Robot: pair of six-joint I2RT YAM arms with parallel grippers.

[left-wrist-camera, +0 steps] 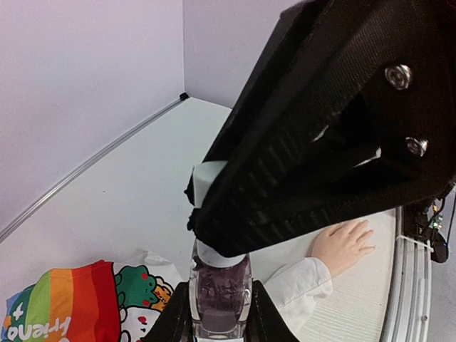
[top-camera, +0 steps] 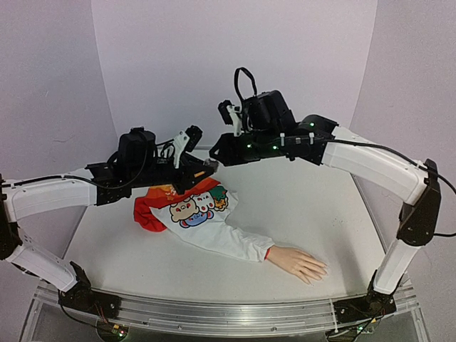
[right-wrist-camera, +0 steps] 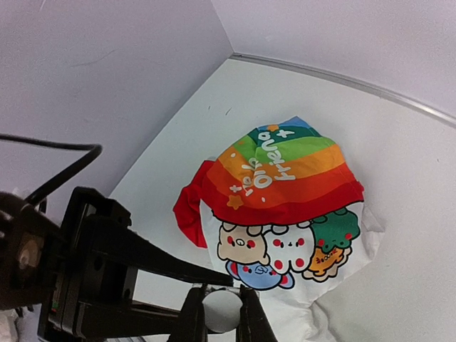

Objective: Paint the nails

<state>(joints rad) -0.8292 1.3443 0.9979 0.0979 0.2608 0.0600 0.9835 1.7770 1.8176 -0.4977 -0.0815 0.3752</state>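
The pale mannequin hand [top-camera: 299, 262] lies flat at the table's front right, poking out of a white sleeve [top-camera: 229, 241]; it also shows in the left wrist view [left-wrist-camera: 345, 244]. Its nails are too small to make out. My left gripper [left-wrist-camera: 221, 317] is shut on a small clear bottle [left-wrist-camera: 221, 296] of dark purple polish, held above the shirt. My right gripper [right-wrist-camera: 222, 313] comes down from above and is shut on the bottle's pale cap [right-wrist-camera: 222, 311]. Both grippers meet above the table's middle left [top-camera: 206, 165], well away from the hand.
A child's shirt [top-camera: 187, 210] with rainbow stripes and cartoon animals lies crumpled under the grippers, dressing the mannequin arm. Pale walls enclose the table at the back and sides. A metal rail [top-camera: 214, 313] runs along the near edge.
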